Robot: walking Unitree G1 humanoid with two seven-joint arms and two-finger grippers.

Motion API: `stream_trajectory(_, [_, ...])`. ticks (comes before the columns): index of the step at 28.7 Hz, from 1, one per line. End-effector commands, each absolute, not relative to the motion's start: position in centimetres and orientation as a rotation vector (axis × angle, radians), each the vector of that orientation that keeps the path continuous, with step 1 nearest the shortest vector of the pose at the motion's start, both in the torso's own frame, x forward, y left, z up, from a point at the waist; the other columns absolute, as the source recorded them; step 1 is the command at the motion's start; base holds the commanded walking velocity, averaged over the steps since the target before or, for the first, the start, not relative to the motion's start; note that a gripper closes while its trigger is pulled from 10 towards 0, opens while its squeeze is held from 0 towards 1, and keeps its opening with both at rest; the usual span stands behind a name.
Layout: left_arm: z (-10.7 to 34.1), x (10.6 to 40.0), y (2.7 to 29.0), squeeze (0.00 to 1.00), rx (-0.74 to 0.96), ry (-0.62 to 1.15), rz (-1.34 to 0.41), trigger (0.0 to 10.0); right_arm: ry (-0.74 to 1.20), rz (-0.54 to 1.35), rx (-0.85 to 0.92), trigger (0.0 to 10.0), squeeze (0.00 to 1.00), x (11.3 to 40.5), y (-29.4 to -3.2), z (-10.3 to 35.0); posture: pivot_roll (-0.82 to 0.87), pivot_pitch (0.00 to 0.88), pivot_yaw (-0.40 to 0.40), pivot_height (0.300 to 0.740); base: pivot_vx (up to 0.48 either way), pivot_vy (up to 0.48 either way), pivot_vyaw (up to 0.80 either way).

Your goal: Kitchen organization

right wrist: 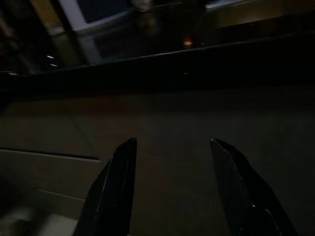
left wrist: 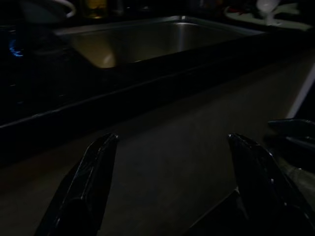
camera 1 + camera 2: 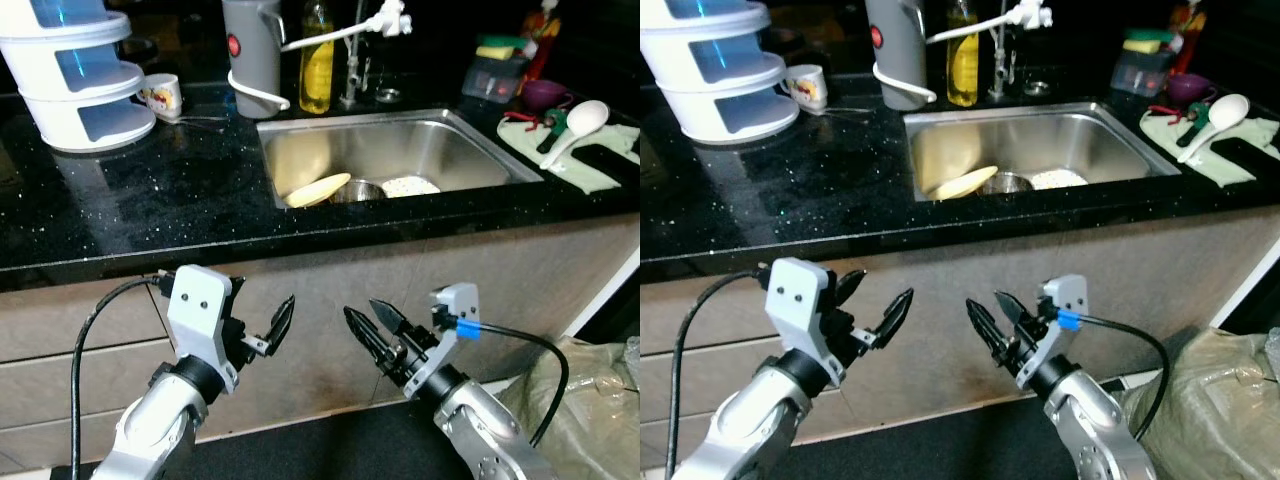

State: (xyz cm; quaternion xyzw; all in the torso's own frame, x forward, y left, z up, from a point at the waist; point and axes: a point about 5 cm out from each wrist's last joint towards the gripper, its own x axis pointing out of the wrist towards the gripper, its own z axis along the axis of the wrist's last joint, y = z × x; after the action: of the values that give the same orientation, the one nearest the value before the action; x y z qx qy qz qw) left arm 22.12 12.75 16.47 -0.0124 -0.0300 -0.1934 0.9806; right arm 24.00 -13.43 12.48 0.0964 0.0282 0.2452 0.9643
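Nearest, 2 grippers hang below the counter edge, facing the cabinet front: left gripper (image 3: 262, 322) and right gripper (image 3: 372, 325), both spread wide and empty. Beyond them, the black counter (image 3: 150, 200) holds a steel sink (image 3: 480, 160) with a yellow plate (image 3: 318, 189) lying inside. Farther back stand a white container (image 3: 75, 75), mug (image 3: 162, 95) and bottle (image 3: 316, 60). Raising either arm carelessly could likely knock its fingers against the counter's overhang.

The stacked white containers (image 3: 75, 75) and the yellow bottle (image 3: 316, 55) are cut off by the top edge.
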Motion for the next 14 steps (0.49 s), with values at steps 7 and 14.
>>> stream_trajectory(7, [13.8, 21.8, 14.3, 0.00, -0.015, 0.027, -0.332, 10.0, 0.092, 0.438, 0.072, 10.0, 0.00, 24.3, -14.0, 11.2, -0.01, 0.000, -0.065, 0.740, 0.000, 0.000, 0.00])
stream_trajectory(14, [12.5, 22.1, 13.5, 0.00, -0.046, 0.043, -0.350, 10.0, 0.106, 0.458, 0.063, 10.0, 0.00, 24.6, -14.3, 10.8, -0.02, 0.000, -0.100, 0.740, 0.000, 0.000, 0.00])
